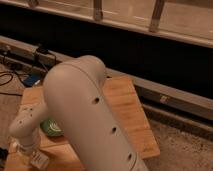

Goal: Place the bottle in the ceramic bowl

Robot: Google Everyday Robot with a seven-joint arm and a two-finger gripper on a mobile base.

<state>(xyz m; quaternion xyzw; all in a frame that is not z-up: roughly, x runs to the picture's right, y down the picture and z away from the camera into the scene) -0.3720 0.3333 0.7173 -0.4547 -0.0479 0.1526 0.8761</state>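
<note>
Here the robot's big pale arm (85, 115) fills the near middle of the view and hides much of the wooden tabletop (127, 107). Its wrist bends down at the near left, so the tool (31, 150) hangs low over the tabletop's near-left corner. Whether the tool is open or closed cannot be told, because the wrist housing covers most of it.

A small pale, slim shape at the tool's lower end looks like part of the tool, not the bottle. It sits low, at or just above the wood, tilted rather than upright. I cannot tell whether the bottle is gripped or merely lies beside the tool.

The ceramic bowl (50, 128) shows only as a sliver of green glaze just right of the wrist and a little farther back than that shape. The rest of it is behind the arm. Bowl and tool are near each other but apart, so the bottle is probably not yet in the bowl.

The arm probably reaches down from above because the bottle is short and lies low, and a steep approach keeps the wrist off the bowl's rim. The placing itself looks undone. The next move calls for a secure hold, a lift over the rim, and a short carry toward the bowl.

Black cables (10, 80) trail on the floor at the far left.
</note>
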